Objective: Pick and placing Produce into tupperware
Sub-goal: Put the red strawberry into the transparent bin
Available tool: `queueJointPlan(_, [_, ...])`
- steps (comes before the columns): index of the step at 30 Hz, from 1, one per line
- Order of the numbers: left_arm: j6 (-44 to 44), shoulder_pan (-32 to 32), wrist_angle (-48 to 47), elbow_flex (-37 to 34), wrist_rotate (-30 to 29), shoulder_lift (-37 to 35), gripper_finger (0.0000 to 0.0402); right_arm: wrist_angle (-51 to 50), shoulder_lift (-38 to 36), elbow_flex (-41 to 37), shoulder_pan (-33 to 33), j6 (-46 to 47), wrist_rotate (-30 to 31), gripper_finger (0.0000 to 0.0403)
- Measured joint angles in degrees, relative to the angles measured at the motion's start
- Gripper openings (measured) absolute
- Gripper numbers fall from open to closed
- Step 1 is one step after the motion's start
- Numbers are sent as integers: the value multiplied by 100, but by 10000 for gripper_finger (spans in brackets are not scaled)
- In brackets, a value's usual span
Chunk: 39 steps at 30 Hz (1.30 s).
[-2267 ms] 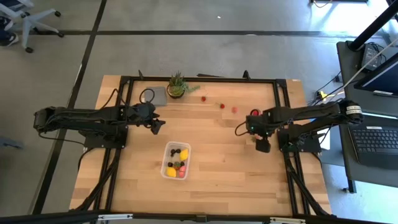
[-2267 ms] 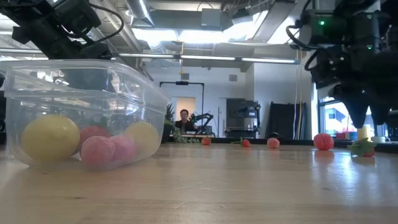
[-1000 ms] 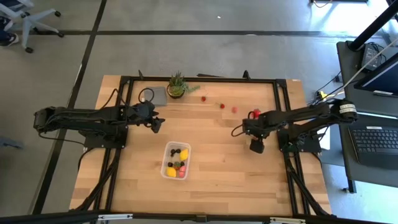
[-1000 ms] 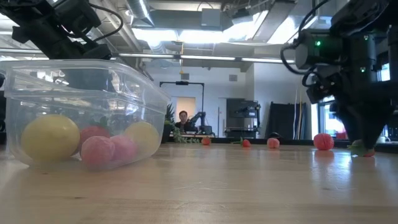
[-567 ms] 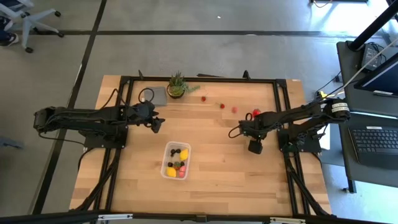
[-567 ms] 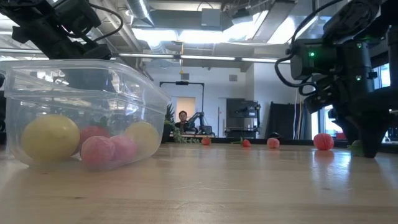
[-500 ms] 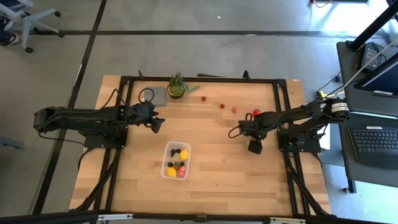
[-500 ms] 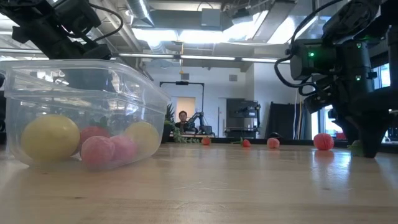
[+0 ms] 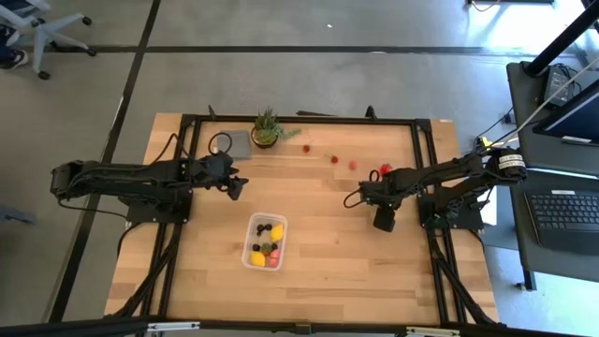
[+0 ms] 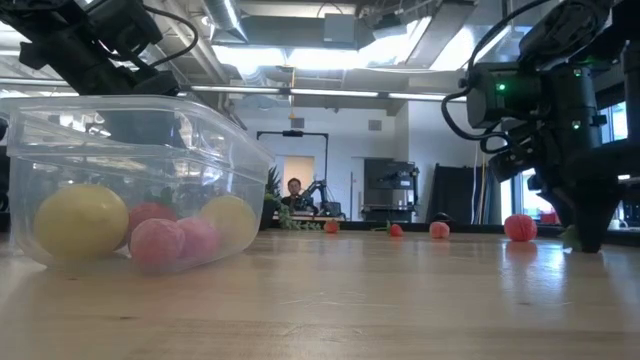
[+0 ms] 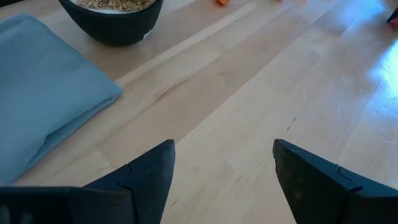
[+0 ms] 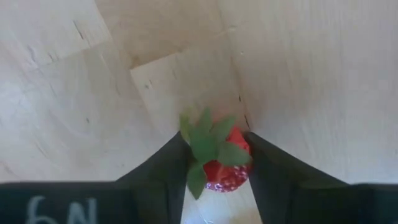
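My right gripper (image 9: pixel 383 222) points straight down at the table's right half, and a red strawberry (image 12: pixel 225 176) with green leaves sits between its fingers. In the low view its fingers (image 10: pixel 585 235) reach the tabletop. The clear tupperware tub (image 9: pixel 266 241) stands on its base near the table's middle and holds yellow, red and dark pieces (image 10: pixel 80 222). My left gripper (image 9: pixel 238 190) hovers open, up and to the left of the tub, above bare wood (image 11: pixel 224 162). My right gripper pinches the strawberry's red body (image 12: pixel 239 175) between its two fingers (image 12: pixel 158 177), one on each side. The fingers come from above, pointing down. The strawberry rests on the tabletop with its leafy cap toward the camera.
Loose red pieces lie by the far edge (image 9: pixel 306 148), (image 9: pixel 333 159), (image 9: pixel 353 165) and beside the right arm (image 9: pixel 385 170). A green potted plant (image 9: pixel 267 126) and a flat grey square (image 9: pixel 232 143) sit at the far left. Black frame rails (image 9: pixel 299 120) border the table.
My right gripper has come down toward the table and shifted slightly toward the table's left edge. Its fingers now reach the wood around the strawberry, which showed below them in the low view a second ago.
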Motion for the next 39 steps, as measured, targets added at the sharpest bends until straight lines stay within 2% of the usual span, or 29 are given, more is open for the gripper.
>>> queueJointPlan(11, [-1,1,-1,0,0,0,261,-20,11,44,0,28,-20,137])
queueJointPlan(20, [-2,0,0,0,0,0,261,267,33,984,0,415,-693,137])
queueJointPlan(25, [-2,2,1,0,2,0,261,1340,25,1852,33,711,-1111,137])
queueJointPlan(31, [0,2,1,0,0,0,261,3133,99,2781,221,746,-1112,137])
queueJointPlan(35, [1,0,1,0,1,0,261,3729,554,3373,402,445,-843,137])
queueJointPlan(39, [1,0,1,0,2,0,261,4134,1376,4003,606,248,-847,137])
